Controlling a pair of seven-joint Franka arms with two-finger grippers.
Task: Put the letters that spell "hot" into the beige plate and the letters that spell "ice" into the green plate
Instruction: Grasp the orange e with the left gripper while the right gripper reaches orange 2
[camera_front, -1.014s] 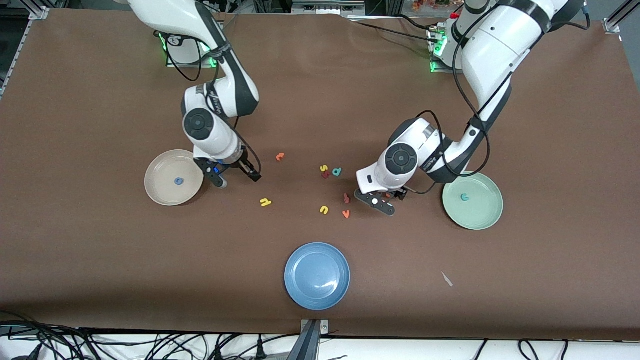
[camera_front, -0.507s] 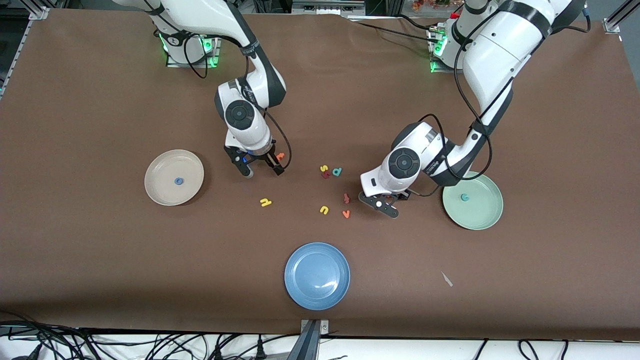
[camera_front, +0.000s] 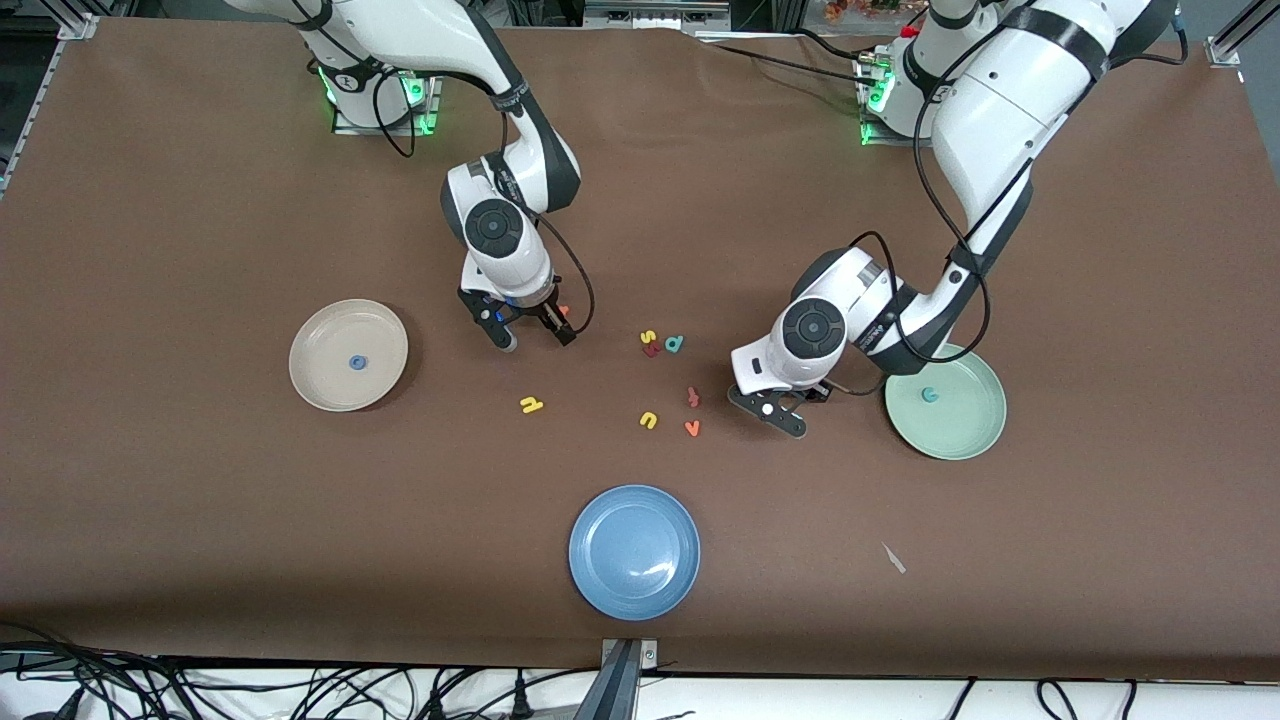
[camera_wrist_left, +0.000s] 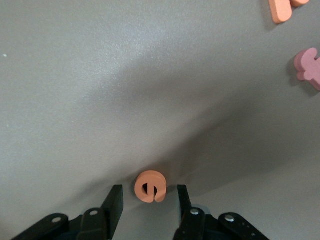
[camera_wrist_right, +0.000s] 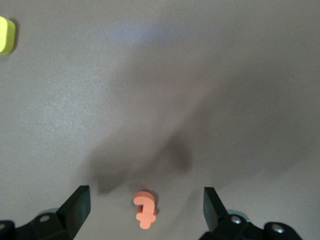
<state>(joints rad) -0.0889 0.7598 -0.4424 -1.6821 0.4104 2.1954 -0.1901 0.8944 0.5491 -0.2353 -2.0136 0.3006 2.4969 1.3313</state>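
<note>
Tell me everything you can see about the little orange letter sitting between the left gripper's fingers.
The orange e is a small, thick cut-out letter that looks like soft foam with a matte surface and rounded edges. It lies flat on the brown table, between the two black fingers of the left gripper. Narrow gaps show on both sides, so nothing but the table seems to touch it. It lies beside the green plate, toward the table's middle.

Three plates (camera_front: 348, 355) — about ten foam letters (camera_front: 532, 404) — two arms (camera_front: 520, 175).
</note>
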